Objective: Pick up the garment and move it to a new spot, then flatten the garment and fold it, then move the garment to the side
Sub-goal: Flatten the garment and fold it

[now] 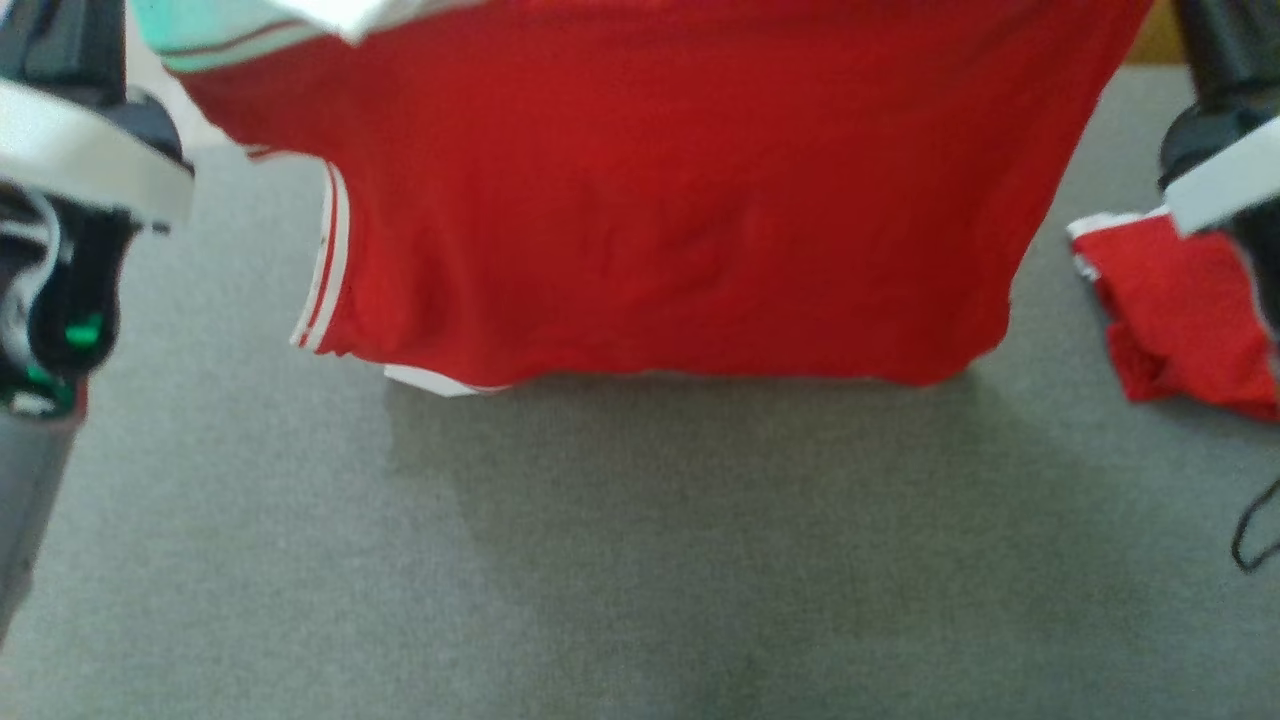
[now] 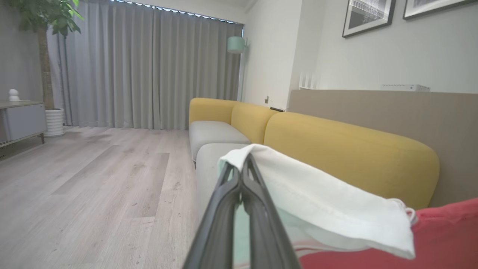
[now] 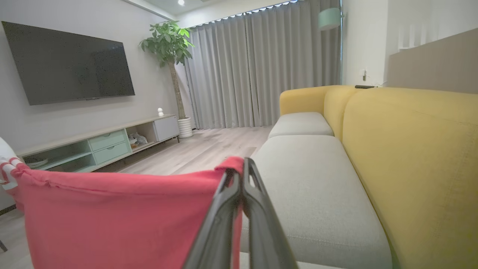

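Garment: a red short-sleeved fabric garment (image 1: pixel 650 220) with white-striped cuffs and a white-and-mint panel. It hangs as a sheet over the grey woven sofa seat (image 1: pixel 600 560).

Left tool (image 2: pixel 242 175): fingers pressed fully together, pinching the white-and-mint corner. From the tips the cloth (image 2: pixel 410 243) runs off toward 4 o'clock.

Right tool (image 3: pixel 242 179): also clamped tight, on a plain red corner. From it the cloth (image 3: pixel 112 216) runs off toward 8 o'clock.

Key relation: the held top edge is the long axis. In the head view it lies along the 9-to-3 line, with one tool at each end, so neither arm is nearer. The body drops toward 6 o'clock.

- The top edge looks roughly taut, with little sag.
- The hem sits level at mid-frame, with its shadow directly beneath.
- I cannot tell whether the hem touches the seat.

Judgement: the step in hand is the carry, and laying out is next. Both tools should come down together toward 6 o'clock, keeping their spacing, so the sheet lands flat.

View differences:
- The wrist views give the two pinches and the yellow sofa back (image 3: pixel 410 149).
- The head view gives the hem, the striped cuff at 9 o'clock and a separate red cloth on the seat at 3 o'clock.
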Controlling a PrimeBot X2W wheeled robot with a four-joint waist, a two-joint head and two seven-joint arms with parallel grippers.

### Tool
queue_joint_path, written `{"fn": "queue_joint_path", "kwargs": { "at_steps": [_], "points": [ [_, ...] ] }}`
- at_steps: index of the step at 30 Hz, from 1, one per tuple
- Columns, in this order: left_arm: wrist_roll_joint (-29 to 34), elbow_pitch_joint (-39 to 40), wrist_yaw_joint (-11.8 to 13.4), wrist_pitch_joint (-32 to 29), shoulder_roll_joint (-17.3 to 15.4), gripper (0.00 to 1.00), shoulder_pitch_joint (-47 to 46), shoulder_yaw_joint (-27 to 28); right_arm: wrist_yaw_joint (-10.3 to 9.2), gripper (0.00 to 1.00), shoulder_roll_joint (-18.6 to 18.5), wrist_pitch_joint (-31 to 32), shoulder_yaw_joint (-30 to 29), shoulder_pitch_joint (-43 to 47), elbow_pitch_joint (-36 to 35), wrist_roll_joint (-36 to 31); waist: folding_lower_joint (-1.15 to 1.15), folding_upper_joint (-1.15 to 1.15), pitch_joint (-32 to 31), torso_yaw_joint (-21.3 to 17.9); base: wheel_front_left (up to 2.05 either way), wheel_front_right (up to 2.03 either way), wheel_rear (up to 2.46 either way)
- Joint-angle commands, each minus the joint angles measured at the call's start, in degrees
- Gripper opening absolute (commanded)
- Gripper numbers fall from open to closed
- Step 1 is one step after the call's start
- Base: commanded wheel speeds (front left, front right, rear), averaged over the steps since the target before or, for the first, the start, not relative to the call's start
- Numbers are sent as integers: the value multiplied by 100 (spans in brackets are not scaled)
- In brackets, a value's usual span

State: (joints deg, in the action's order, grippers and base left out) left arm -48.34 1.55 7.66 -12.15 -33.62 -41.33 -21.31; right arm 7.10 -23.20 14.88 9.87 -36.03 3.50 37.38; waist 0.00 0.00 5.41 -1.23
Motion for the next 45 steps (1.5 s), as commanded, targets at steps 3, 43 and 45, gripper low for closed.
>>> {"fn": "queue_joint_path", "kwargs": {
  "at_steps": [3, 43, 45],
  "points": [
    [200, -237, -42, -92, -175, 0, -983, 129, 39, 0, 140, 206, -131, -781, -22, -167, 0, 0, 816, 60, 0, 0, 0],
    [849, -3200, -1513, 1879, 132, 0, -395, -1914, 39, 0, -195, -1358, 2952, -1393, 4368, 109, 0, 0, 584, 484, 0, 0, 0],
    [802, -2755, -1513, 1612, -181, 0, -59, -2109, 39, 0, -384, -1130, 3221, -1191, 4230, 304, 0, 0, 445, 487, 0, 0, 0]
  ]
}}
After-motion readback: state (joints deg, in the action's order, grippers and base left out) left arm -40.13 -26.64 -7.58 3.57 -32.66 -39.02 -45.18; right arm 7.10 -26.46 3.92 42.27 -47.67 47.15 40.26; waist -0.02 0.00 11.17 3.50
